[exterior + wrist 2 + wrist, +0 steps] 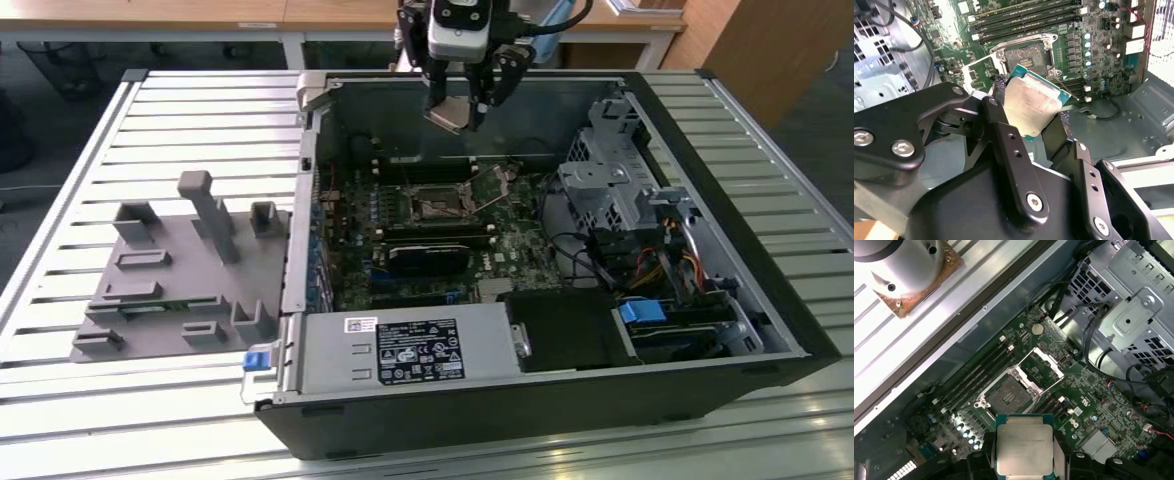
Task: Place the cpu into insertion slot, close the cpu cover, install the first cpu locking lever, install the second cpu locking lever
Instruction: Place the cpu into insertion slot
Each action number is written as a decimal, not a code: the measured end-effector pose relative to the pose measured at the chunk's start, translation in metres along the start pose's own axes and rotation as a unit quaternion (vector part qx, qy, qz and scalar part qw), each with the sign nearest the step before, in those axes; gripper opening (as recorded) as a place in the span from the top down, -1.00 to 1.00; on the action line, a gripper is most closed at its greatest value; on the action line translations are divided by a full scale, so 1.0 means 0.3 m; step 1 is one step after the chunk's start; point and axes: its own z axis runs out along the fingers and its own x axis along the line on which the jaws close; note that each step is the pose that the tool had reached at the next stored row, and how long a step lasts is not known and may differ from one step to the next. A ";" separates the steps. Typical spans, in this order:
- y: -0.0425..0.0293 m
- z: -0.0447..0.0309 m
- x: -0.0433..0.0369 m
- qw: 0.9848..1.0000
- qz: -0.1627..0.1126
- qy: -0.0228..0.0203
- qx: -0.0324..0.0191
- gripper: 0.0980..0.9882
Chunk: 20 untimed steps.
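Observation:
My gripper (462,104) hangs over the back part of the open computer case, shut on the cpu (450,116), which sits tilted between the fingers. In both wrist views the cpu (1024,447) (1030,100) shows its dull silver top and green rim between the black fingers (1004,130). Below it on the green board lies the insertion slot (434,204) (1005,395) (1023,54), a dark square with a silver rim and nothing in it. The cpu cover (1041,367) stands flipped open beside the slot. The cpu is well above the slot and apart from it.
The case walls (315,150) ring the board. A silver drive cage (611,188) with cables stands at the exterior view's right and a power supply (407,350) at the front. Long memory slots (979,372) run beside the slot. A grey parts fixture (174,270) lies outside the case.

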 end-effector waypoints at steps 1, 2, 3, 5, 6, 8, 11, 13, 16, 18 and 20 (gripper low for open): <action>0.000 0.000 0.000 1.000 0.006 -0.001 0.000 0.00; 0.000 0.000 0.000 1.000 0.013 -0.001 0.000 0.00; 0.000 0.001 0.000 1.000 0.019 -0.002 0.000 0.00; 0.000 0.001 0.000 0.999 0.033 -0.003 0.000 0.00; 0.000 0.001 0.000 0.999 0.039 -0.003 0.000 0.00; 0.000 0.002 0.000 0.999 0.051 -0.004 0.000 0.00; 0.000 0.003 0.000 0.998 0.070 -0.006 0.000 0.00; 0.000 0.003 0.000 0.997 0.083 -0.007 0.000 0.00; 0.000 0.004 0.001 0.995 0.101 -0.009 0.000 0.00; 0.000 0.004 0.001 0.993 0.114 -0.010 0.000 0.00; 0.001 0.005 0.001 0.992 0.127 -0.011 0.000 0.00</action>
